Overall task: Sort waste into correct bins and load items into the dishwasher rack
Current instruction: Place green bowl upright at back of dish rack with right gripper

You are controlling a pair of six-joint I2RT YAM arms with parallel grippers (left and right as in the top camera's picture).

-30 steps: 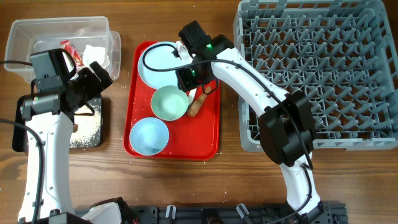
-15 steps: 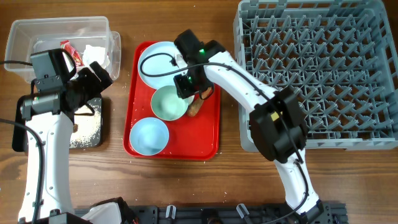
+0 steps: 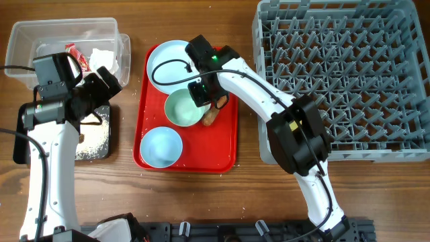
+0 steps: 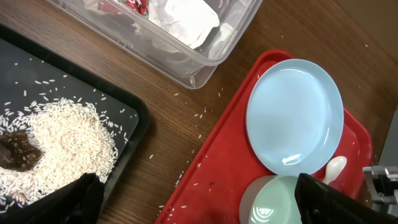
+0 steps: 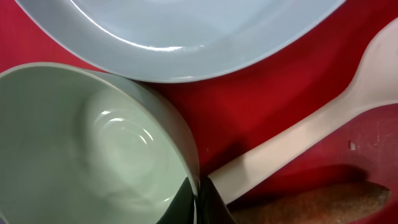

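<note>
Left gripper hangs wide open over the edge of the black tray; right gripper is pinched shut on the rim of the mint green bowl, white spoon just beside its fingers. Loading seems in hand; next, lift the bowl clear and carry it right to the dishwasher rack.

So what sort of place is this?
Probably a robot test bench staged as a dish-clearing station, not a real kitchen: a grey dishwasher rack, a red tray of dishes, and a black tray of rice on a wooden table.
</note>
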